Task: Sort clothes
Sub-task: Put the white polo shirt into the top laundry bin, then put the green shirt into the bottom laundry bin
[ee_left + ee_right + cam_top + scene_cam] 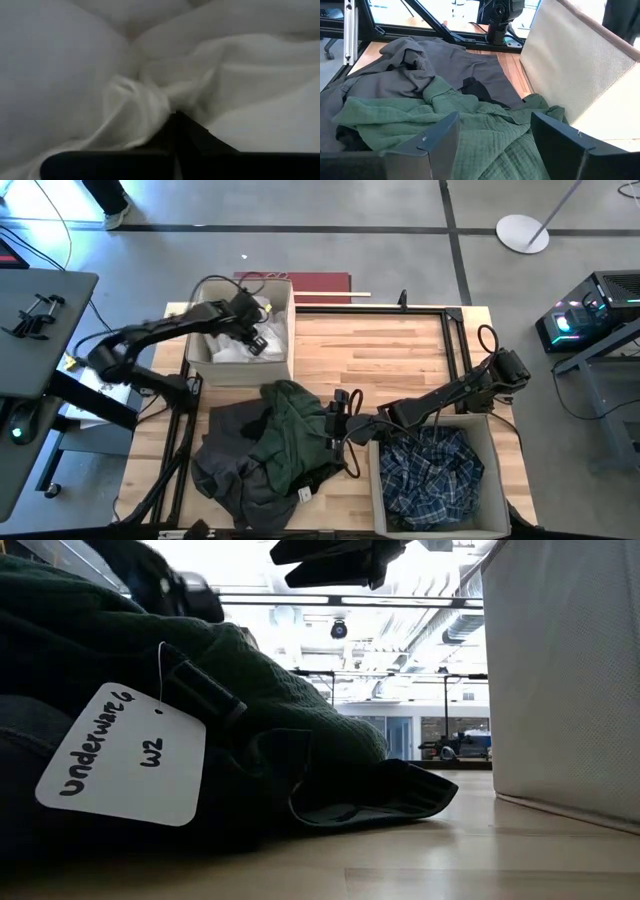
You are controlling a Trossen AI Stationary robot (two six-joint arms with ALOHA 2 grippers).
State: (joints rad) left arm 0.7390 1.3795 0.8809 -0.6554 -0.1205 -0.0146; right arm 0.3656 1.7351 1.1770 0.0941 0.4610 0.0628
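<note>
My left gripper [256, 340] is down in the far left beige bin [205, 358], shut on a white pale garment [135, 100] that lies there. My right gripper [495, 145] is open and empty, its fingers just above the dark green garment [295, 430] in the pile at the table's near middle. It also shows at the top of the low view [330, 562]. The green garment lies on a dark grey one [228, 465] and a black one that carries a white tag [130, 755]. The blue-white plaid shirt [430, 470] lies in the near right bin [495, 442]. My left gripper pinches a bunched fold of the white garment [150, 102] at its fingertips [192, 137]. Folds of the cloth gather toward that spot. The rest of the garment lies in the bin. My own fingers hide how many layers are held.
The near right bin's wall [580, 65] stands close beside my right gripper. A black frame [455, 330] runs along the table's far and right sides. Bare wood [370, 360] lies between the bins. A person's foot [118, 215] shows on the floor beyond the table.
</note>
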